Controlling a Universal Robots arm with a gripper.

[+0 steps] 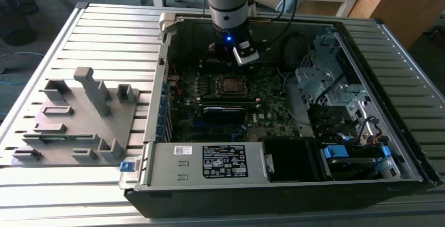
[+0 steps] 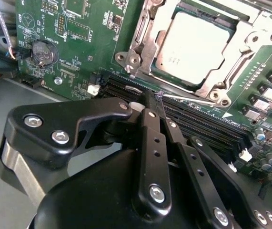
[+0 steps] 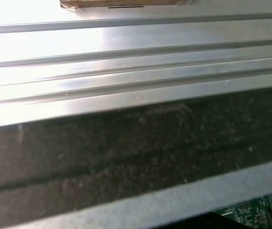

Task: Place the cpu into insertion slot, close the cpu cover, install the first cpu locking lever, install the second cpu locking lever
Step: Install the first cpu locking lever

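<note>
The cpu [image 2: 197, 45] lies with its silver top up in the insertion slot [image 1: 230, 84] on the green motherboard [image 2: 78, 28]. The silver cpu cover [image 2: 141, 36] is down around it, framing the chip. A thin metal locking lever [image 2: 193, 98] runs along the socket's side that faces the gripper. My gripper [image 2: 154, 98] has its black fingers [image 2: 151, 119] shut together, and their tips are right at that lever's hooked end; I cannot tell whether they touch it. In the exterior view the gripper [image 1: 240, 58] hangs inside the open computer case, just behind the socket.
Long black memory slots [image 2: 197, 119] lie between gripper and socket, and a coin battery [image 2: 44, 51] sits to one side. The case holds a power supply [image 1: 208, 162], a drive cage [image 1: 326, 76] and cables. A grey fixture [image 1: 76, 117] stands on the slatted table at the exterior view's left.
</note>
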